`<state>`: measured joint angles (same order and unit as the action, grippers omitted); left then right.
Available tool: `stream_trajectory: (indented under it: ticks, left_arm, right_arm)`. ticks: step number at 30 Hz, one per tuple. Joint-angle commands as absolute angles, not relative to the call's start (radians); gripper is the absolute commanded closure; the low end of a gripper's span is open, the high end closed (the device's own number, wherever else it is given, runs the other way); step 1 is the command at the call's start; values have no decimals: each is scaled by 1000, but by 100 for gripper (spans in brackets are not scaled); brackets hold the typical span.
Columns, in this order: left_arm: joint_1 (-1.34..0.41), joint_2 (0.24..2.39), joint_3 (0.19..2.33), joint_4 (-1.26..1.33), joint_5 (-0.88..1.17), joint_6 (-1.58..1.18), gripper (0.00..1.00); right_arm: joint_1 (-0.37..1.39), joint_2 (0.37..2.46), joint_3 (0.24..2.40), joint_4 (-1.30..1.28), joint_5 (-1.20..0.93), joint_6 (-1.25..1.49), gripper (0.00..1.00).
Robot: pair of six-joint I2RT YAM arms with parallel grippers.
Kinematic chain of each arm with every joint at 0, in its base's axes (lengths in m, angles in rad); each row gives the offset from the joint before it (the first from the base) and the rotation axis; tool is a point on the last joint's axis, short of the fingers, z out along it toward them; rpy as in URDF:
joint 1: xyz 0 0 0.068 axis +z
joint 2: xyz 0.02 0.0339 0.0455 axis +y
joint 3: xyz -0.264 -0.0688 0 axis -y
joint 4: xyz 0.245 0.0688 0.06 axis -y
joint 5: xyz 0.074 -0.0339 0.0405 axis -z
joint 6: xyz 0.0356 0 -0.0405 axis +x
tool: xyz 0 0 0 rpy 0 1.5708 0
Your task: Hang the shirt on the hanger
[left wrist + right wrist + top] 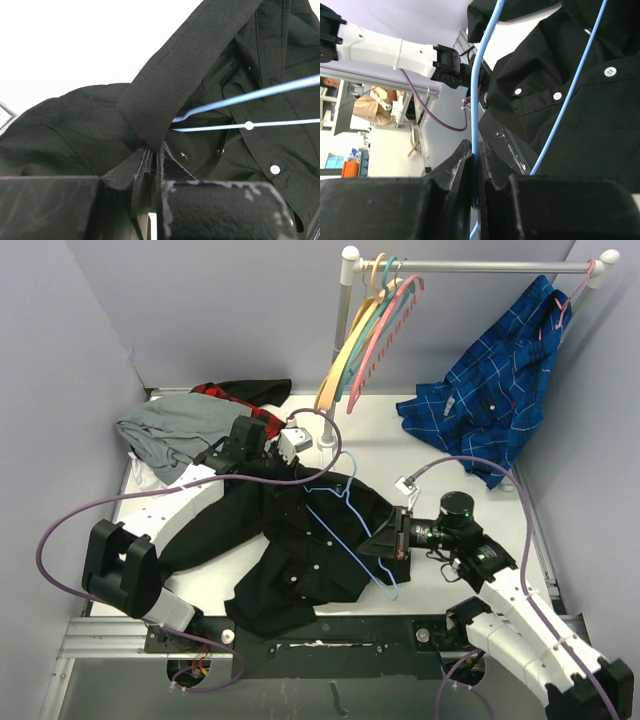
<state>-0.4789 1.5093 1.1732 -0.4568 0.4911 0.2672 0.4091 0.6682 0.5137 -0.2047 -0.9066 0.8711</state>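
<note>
Shirt (300,550): black, crumpled, open placket with pale buttons showing. It lies mid-counter (430,440), nearer front edge. Long axis runs left-right, with sleeve trailing toward front-left corner.

Hanger (474,90): thin light-blue wire held up over shirt front. Long axis diagonal, from counter centre toward front-right corner. Hook direction unclear.

Left gripper (152,150): fingers pinched together on folded black strip of shirt, pulling it taut.

Right gripper (476,150): fingers clamped on hanger wire at shirt's right edge.
</note>
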Motion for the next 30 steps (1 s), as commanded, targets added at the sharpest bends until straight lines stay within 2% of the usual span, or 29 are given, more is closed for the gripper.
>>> stream_trajectory:
  ticks: [1, 10, 21, 30]
  left_arm:
    - [-483, 1452, 1203, -452, 507, 280, 100]
    - [-480, 1437, 1213, -469, 526, 279, 100]
    - [-486, 1372, 1179, -496, 554, 258, 100]
    - [-492, 1373, 1166, -481, 570, 231, 100]
  right_arm:
    - [516, 774, 519, 48, -821, 864, 100]
    - [540, 902, 489, 217, -759, 850, 100]
    - [541, 1164, 487, 491, -734, 799, 100]
    - [535, 1346, 485, 755, -780, 849, 100]
